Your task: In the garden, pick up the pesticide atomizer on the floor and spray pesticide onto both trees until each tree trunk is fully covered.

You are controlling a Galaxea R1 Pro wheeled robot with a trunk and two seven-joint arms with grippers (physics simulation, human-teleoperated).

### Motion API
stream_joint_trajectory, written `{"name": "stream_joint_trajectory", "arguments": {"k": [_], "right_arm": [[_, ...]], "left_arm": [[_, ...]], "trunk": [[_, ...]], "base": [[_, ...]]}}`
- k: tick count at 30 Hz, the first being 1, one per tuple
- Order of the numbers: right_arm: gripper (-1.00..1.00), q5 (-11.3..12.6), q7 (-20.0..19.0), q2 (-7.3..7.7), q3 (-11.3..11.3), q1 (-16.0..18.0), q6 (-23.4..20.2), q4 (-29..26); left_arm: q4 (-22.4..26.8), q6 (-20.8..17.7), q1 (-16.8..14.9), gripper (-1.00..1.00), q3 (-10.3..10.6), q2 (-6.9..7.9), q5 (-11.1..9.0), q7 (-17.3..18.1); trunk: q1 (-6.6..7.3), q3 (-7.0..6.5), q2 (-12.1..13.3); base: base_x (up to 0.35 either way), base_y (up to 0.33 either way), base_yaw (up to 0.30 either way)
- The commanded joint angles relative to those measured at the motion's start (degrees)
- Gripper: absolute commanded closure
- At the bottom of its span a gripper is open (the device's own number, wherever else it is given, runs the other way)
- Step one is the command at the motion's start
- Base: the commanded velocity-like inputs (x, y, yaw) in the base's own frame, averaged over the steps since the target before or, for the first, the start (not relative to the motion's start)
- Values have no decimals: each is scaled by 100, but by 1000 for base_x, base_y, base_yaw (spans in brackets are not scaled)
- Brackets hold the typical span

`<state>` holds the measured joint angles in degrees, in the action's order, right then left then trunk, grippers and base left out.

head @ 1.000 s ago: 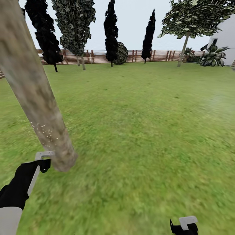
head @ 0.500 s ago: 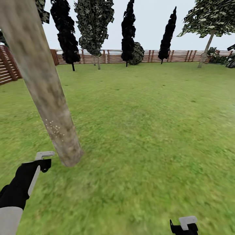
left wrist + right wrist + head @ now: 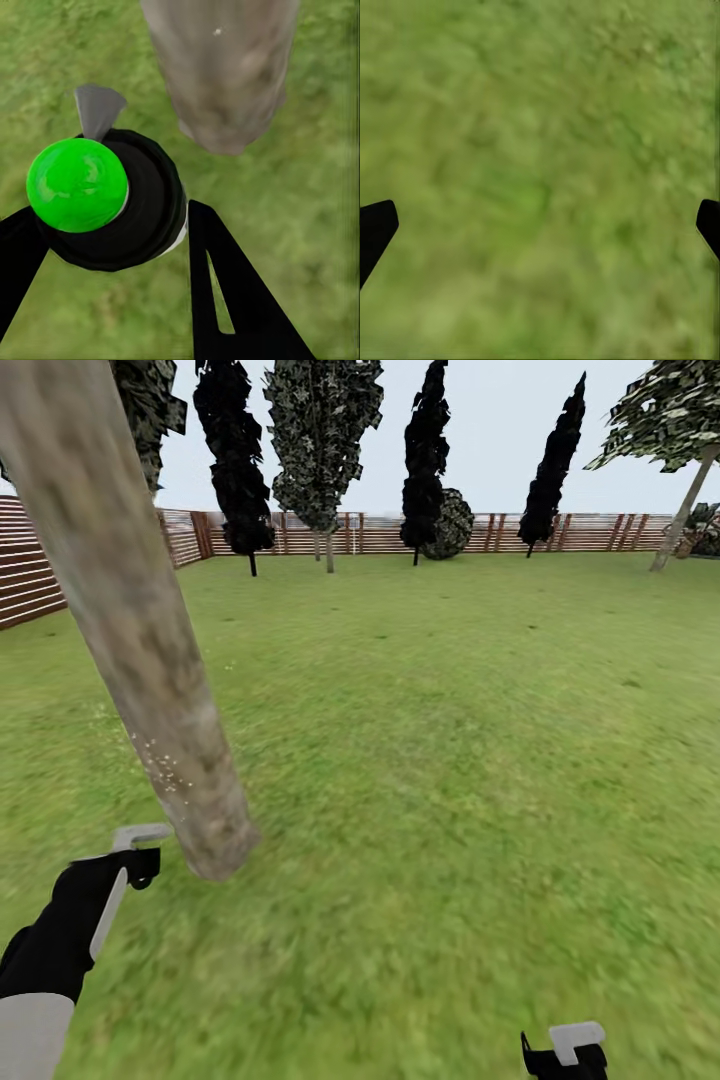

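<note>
A thick mottled grey-tan tree trunk (image 3: 150, 660) leans across the left of the head view, with white pesticide specks (image 3: 165, 768) low on it. My left gripper (image 3: 125, 865) sits just left of the trunk base, shut on the pesticide atomizer (image 3: 140, 836). In the left wrist view the atomizer (image 3: 112, 199) shows a round black body, a bright green top and a grey nozzle aimed toward the trunk (image 3: 225, 67). My right gripper (image 3: 565, 1052) hangs open over bare grass (image 3: 540, 150), fingertips far apart.
Lawn (image 3: 450, 760) stretches ahead to a brown slat fence (image 3: 500, 532) that turns a corner at the left (image 3: 30, 575). Dark cypress-like trees (image 3: 425, 450) stand along the fence. Another light-trunked tree (image 3: 685, 510) stands at the far right.
The whole head view has swung left, so the fence corner now shows and the far trees sit further right. Both arms hold the same pose in the picture.
</note>
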<state>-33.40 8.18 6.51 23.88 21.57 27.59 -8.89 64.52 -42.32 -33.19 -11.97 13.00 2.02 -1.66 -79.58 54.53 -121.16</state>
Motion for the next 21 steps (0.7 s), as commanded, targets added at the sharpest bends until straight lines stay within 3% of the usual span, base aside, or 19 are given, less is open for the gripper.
{"name": "stream_joint_trajectory", "arguments": {"k": [1,9,17,21], "right_arm": [[-100,-61,27,0,29,5,19,10],[-100,-57,32,-9,29,5,19,10],[-100,-60,31,-9,29,5,19,10],[-100,-59,28,-9,29,5,19,10]], "left_arm": [[8,-31,-3,100,5,-5,43,-36],[8,-31,-3,100,2,-2,44,-36],[8,-31,-3,100,2,-2,44,-36],[8,-31,-3,100,2,0,44,-36]], "trunk": [[-2,5,-2],[-2,5,-2],[-2,5,-2],[-2,5,-2]], "base": [[240,-187,0],[228,-198,11],[203,-212,260],[187,-222,85]]}}
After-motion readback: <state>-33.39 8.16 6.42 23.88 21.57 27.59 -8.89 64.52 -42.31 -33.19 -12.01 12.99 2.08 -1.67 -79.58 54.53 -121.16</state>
